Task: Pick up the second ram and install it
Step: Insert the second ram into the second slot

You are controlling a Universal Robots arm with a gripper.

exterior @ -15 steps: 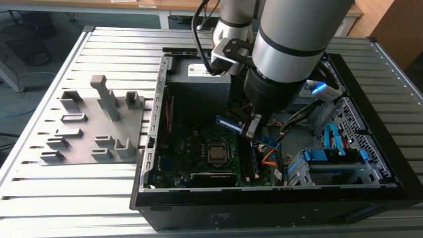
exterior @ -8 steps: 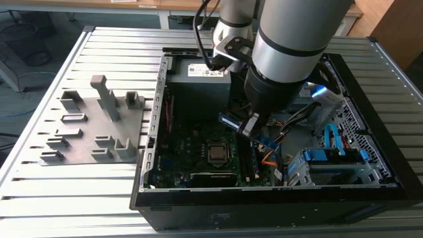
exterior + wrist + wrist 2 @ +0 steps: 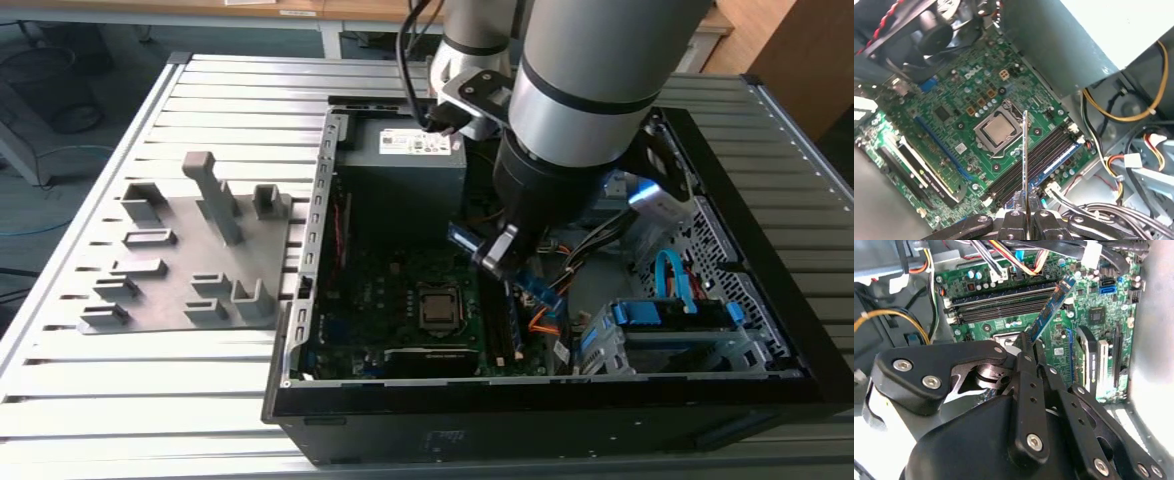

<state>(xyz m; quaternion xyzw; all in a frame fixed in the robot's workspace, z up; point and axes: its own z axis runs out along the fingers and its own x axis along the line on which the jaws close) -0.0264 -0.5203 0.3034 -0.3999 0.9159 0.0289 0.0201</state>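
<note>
Slatted bench (image 3: 227,90) carries your open computer case (image 3: 534,398); inside it your fingers (image 3: 1016,225) are clamped on the second ram (image 3: 1025,150), holding it edge-down above the memory slots (image 3: 1054,150), not seated.

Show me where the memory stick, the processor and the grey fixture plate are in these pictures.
memory stick (image 3: 1051,307), second wrist view, middle of its blue-green board.
processor (image 3: 999,131), first wrist view, centre of its metal lid.
grey fixture plate (image 3: 180,265), exterior view, bare flat part.
</note>
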